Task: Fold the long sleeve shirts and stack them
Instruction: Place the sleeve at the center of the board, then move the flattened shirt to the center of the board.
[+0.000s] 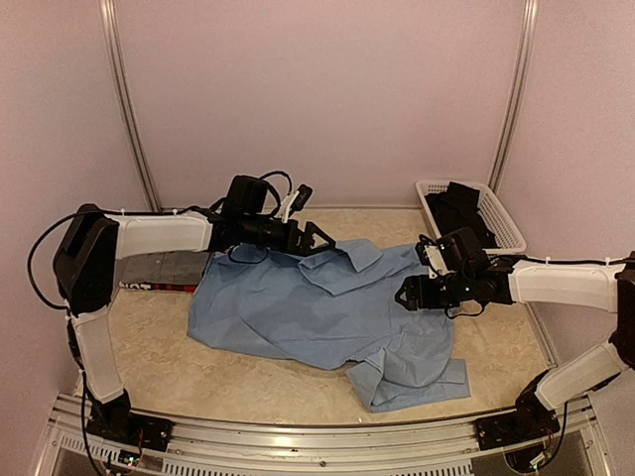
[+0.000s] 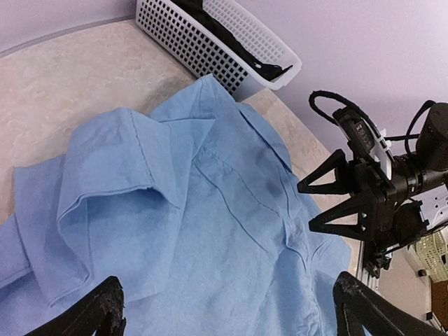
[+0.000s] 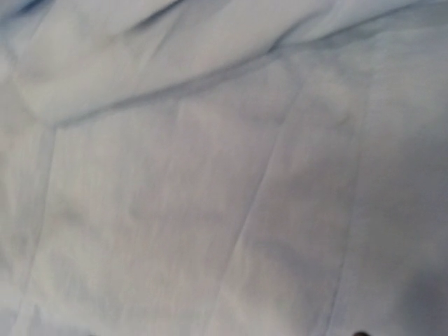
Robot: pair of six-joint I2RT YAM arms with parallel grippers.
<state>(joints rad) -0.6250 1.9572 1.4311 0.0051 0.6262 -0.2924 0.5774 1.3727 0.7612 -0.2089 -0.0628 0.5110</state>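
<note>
— Long sleeve shirts: where does each lie?

— The large light blue collared cloth shirt (image 1: 317,307) is spread, rumpled, across the middle of the beige mottled tabletop (image 1: 169,367), with its collar (image 1: 357,254) end toward the right. The folded grey shirt (image 1: 174,266) lies at the left, beneath the left arm. It rests on the red-and-black plaid shirt (image 1: 149,287), of which only the near edge shows.

— And the end effectors?

— The left gripper (image 1: 319,238) is at the far edge of the blue shirt, beside a folded sleeve. Its jaws are spread wide with nothing between them. In the left wrist view both fingertips (image 2: 105,308) stand over the cloth; whether they touch it cannot be told. The right gripper (image 1: 405,295) is over the shirt's right side. The left wrist view shows its jaws parted and nothing gripped. Its own camera gives only blurred blue cloth, close up.

— Anything else on the table?

— A white plastic mesh basket (image 1: 506,233) sits in the far right corner, just beside the blue shirt, with dark cloth (image 1: 464,208) inside.
</note>
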